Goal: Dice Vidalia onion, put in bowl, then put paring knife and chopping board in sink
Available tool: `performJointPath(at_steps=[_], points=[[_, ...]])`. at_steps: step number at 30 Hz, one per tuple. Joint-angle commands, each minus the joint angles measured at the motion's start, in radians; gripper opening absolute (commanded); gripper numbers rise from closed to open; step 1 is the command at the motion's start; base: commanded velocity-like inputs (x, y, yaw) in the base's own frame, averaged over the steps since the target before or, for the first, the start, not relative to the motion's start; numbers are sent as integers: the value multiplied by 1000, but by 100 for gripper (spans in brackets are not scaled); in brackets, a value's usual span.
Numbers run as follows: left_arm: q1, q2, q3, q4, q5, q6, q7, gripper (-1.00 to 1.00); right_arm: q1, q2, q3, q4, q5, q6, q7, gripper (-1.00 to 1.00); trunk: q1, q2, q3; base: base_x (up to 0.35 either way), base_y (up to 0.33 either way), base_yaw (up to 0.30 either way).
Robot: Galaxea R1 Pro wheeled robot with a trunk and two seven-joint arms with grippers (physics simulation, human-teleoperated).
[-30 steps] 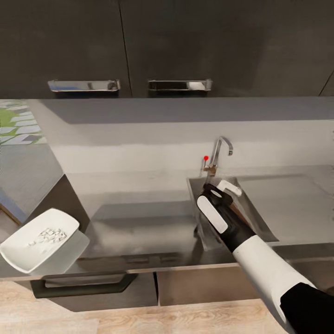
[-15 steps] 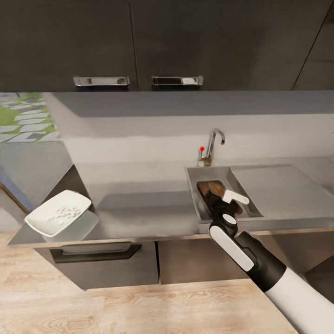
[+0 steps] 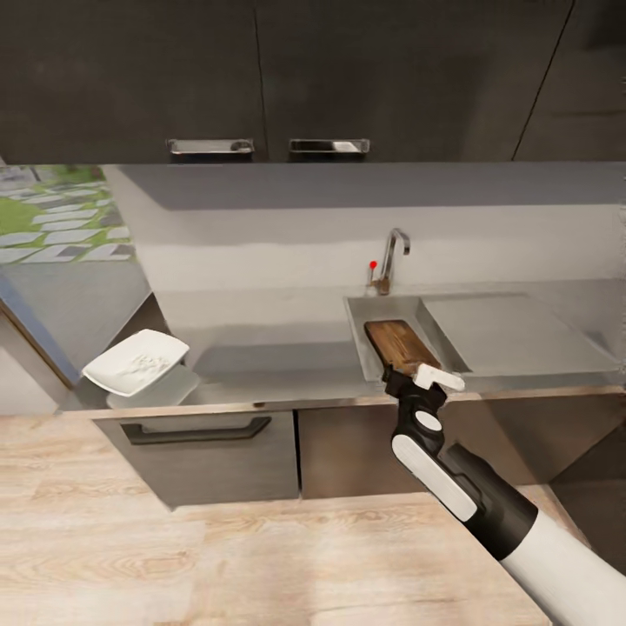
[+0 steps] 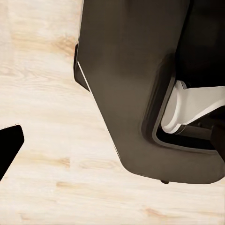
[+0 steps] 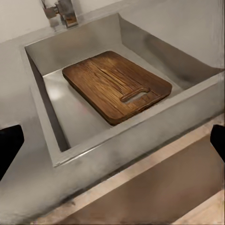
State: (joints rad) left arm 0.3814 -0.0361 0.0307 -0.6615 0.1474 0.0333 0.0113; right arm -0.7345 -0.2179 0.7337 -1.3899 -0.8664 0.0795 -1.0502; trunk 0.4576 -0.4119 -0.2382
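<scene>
The dark brown chopping board (image 3: 398,342) lies flat in the steel sink (image 3: 365,348), handle slot toward the front; the right wrist view shows the chopping board (image 5: 112,82) on the floor of the sink (image 5: 51,117). My right gripper (image 3: 426,380) hovers over the sink's front edge, open and empty, with its dark fingertips (image 5: 9,150) spread wide apart. At the left end of the countertop (image 3: 269,352) the white bowl (image 3: 136,362) holds small pale bits of diced onion. The paring knife is out of view. My left gripper (image 4: 112,145) points down at the floor, open.
An angular tap (image 3: 391,256) with a red dot stands behind the basin, and a flat drainboard (image 3: 513,330) stretches to its right. Dark cabinets with a drawer handle (image 3: 196,429) sit under the worktop. Wood floor (image 3: 217,556) lies in front, and my own dark base (image 4: 136,84) is below the left arm.
The whole view has pulled back from the counter, so the camera moved. My right gripper has drawn back from inside the sink to its front edge, leaving the board lying there.
</scene>
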Motion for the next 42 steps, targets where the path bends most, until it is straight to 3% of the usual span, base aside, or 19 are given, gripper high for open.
performJointPath(at_steps=[1,6,12,17,19,21,22,24,25,26,28,29,31,33,35,36,42], points=[[1,-1,1,-3,8,3,1,100,7,-1,3,-1,-2,8,-6,100,0,-2,-2,-341,0,0],[1,-1,2,-4,8,3,1,100,44,-2,22,2,-1,-37,-4,100,0,-2,-2,-341,0,0],[0,3,2,-24,7,2,2,100,52,-36,246,25,0,-186,-16,100,0,-2,-2,-180,0,0],[-1,18,3,-74,5,3,6,100,53,-34,434,172,-13,-311,-31,100,0,-2,-2,-10,0,0],[-27,25,3,-87,5,4,9,100,53,-24,540,289,-65,-391,-26,100,0,-2,-2,-1,0,0],[-51,28,3,-87,5,5,10,100,53,-10,609,360,-119,-426,-17,100,0,-2,-2,0,0,0],[-67,29,3,-87,5,5,11,100,53,-1,666,417,-159,-450,5,100,0,-2,-2,0,0,0],[-83,30,3,-87,4,6,11,100,53,13,745,495,-220,-486,58,100,0,-2,-2,0,0,0],[-89,30,3,-86,4,7,11,100,55,21,779,537,-261,-501,94,100,0,-2,-2,0,0,0],[-97,31,4,-86,4,8,12,100,75,34,827,619,-356,-515,184,100,0,-2,-2,0,0,0],[-111,44,4,-85,5,9,13,100,113,48,868,743,-484,-526,353,100,0,-2,-2,0,0,0],[-115,49,4,-82,5,10,13,100,130,51,876,789,-517,-527,423,100,0,-2,-2,0,0,0],[-121,55,4,-70,6,11,13,100,176,54,885,893,-559,-529,580,100,0,-2,-2,0,0,0],[-123,58,5,-65,6,10,13,100,219,55,888,947,-573,-529,684,100,0,-2,-2,0,0,0],[-124,62,6,-63,6,10,13,100,256,54,889,966,-578,-529,728,100,0,-2,-2,0,0,0],[-125,72,6,-45,6,8,13,100,312,48,889,976,-580,-524,749,100,0,-2,-2,0,0,0],[-133,76,6,-7,6,13,13,100,380,48,889,1005,-581,-520,751,100,0,-2,5,0,0,0]])
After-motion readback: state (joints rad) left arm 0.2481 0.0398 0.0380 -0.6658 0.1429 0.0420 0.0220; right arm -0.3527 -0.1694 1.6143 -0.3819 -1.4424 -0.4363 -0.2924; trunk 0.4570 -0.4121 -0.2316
